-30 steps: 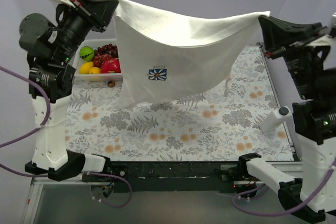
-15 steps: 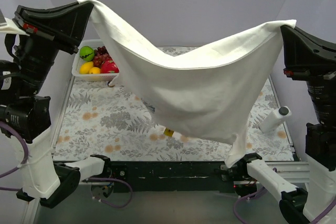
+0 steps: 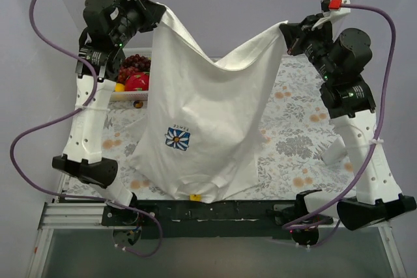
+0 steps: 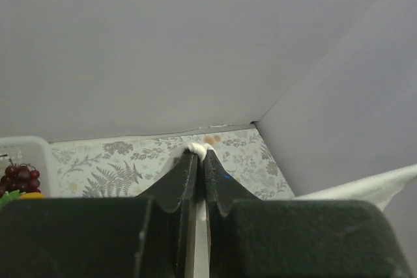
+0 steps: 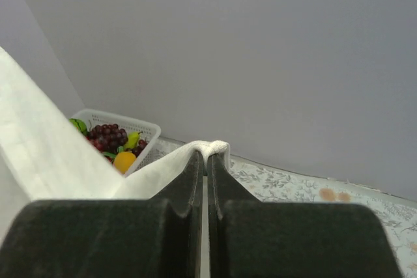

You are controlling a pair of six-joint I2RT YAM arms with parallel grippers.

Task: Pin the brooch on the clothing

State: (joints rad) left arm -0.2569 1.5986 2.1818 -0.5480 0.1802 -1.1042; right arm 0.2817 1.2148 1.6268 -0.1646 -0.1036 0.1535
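Left gripper [image 3: 156,12] pinches the T-shirt [image 3: 202,109] by its upper left corner. The shirt hangs spread, a yellow speck [image 3: 194,196] at its hem possibly the brooch. Right gripper [image 3: 290,30] pinches its upper right corner. This looks like the spreading step; laying the shirt flat likely comes next.

My shirt [image 3: 208,115] is soft white cloth, matt and finely creased. My left gripper [image 4: 200,153] and right gripper [image 5: 203,154] are matt black plastic, slightly grainy. The table cover [image 3: 293,141] looks like matt printed fabric. The basket [image 5: 144,133] is white latticed plastic, and its grapes [image 5: 107,136] look glossy.
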